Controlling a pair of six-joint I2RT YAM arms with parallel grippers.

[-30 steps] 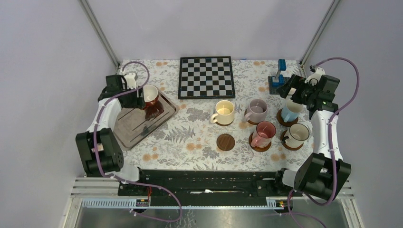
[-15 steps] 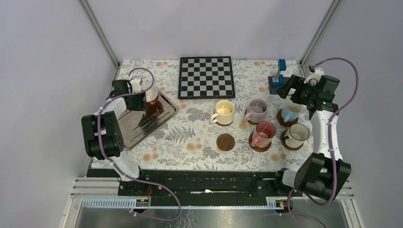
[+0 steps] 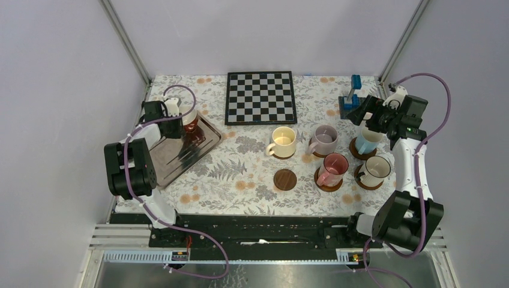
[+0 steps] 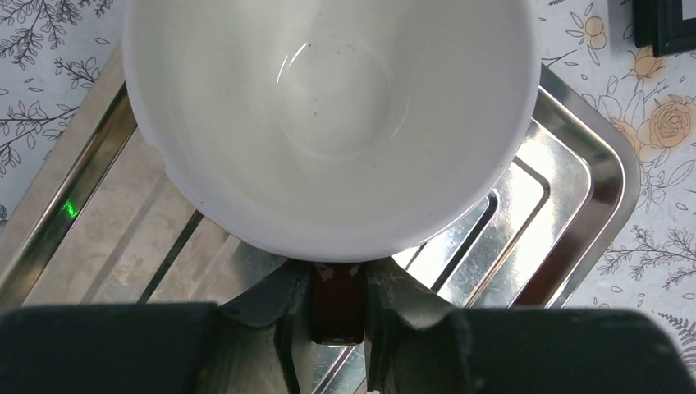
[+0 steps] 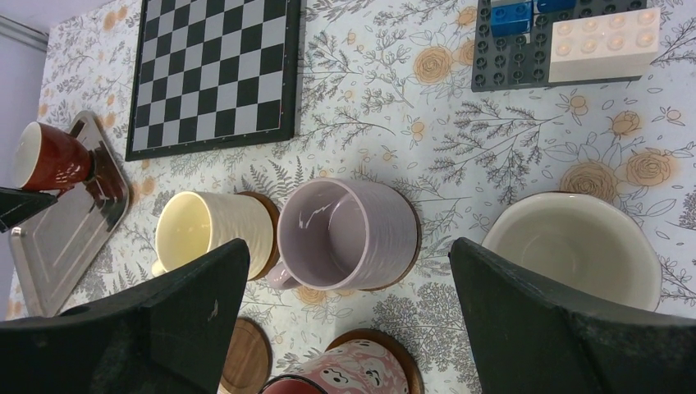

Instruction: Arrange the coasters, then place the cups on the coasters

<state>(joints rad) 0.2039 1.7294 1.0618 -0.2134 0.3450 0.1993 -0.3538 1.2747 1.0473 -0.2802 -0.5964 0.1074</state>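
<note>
The red mug (image 4: 328, 123) is clamped by the left gripper (image 4: 338, 305) at the tray's (image 4: 591, 193) corner. The right gripper (image 5: 349, 254) is spread wide. One coaster (image 3: 285, 179) is uncovered.

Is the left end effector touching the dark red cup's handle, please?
Touching. The left wrist view shows the left end effector clamped on the handle of the dark red cup, no gap either side.
</note>
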